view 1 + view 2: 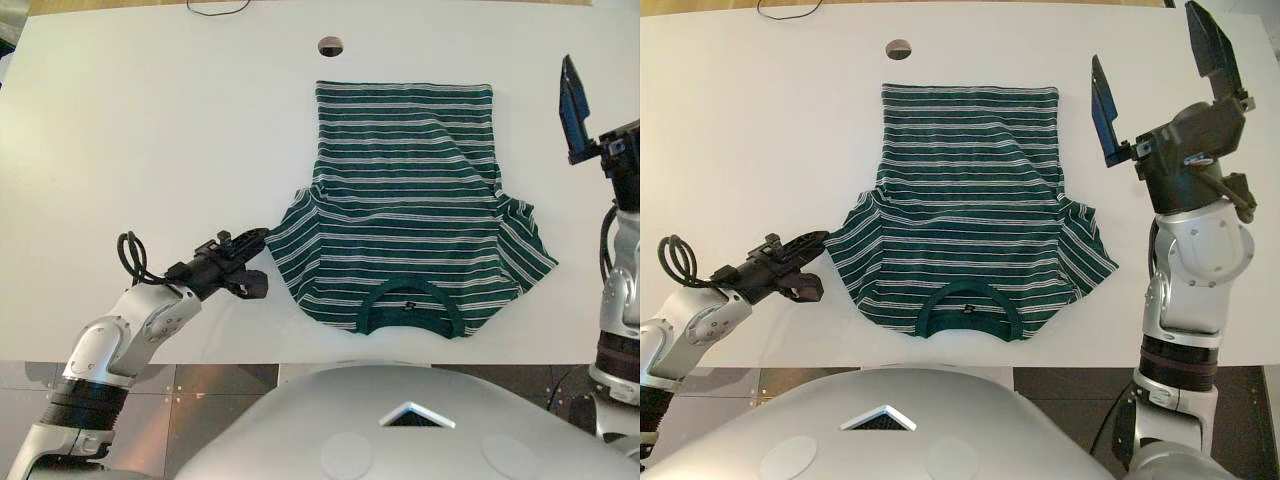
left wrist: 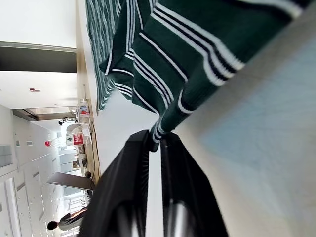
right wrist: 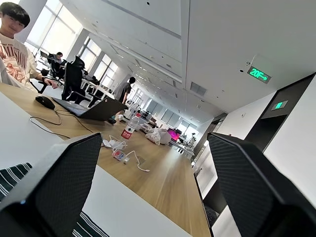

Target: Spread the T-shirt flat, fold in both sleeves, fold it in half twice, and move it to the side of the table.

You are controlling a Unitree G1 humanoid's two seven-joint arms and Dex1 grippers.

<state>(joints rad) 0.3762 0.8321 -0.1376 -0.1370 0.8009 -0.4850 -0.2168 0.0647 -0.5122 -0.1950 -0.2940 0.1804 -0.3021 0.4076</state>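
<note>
Down at the near-left part of the worktop (image 1: 150, 130), the left hand (image 1: 262, 238) lies low, pointing towards the T-shirt (image 1: 405, 200). Its two black fingers (image 2: 133, 168) are drawn together, and in the left wrist view the striped edge of the left sleeve (image 1: 295, 240) runs into the narrow gap between their tips, so the hand is pinched on the very edge of that sleeve.

From there the T-shirt spreads across the middle of the white worktop. It is dark green with thin white stripes. It lies front-up with the collar (image 1: 410, 300) at the near edge towards the robot and the straight hem (image 1: 405, 90) at the far side. The body is fairly flat with a few wrinkles. Both sleeves are somewhat bunched and flare outwards, the right sleeve (image 1: 525, 245) reaching towards the right side.

The right hand (image 1: 1155, 75) is held up above the right side of the worktop, well apart from the cloth. Its fingers (image 3: 54, 182) stand wide apart with nothing between them, tips pointing up and away.

Beyond the hem, a small round hole (image 1: 330, 46) sits in the worktop, and a dark cable (image 1: 215, 8) loops at the far edge.
</note>
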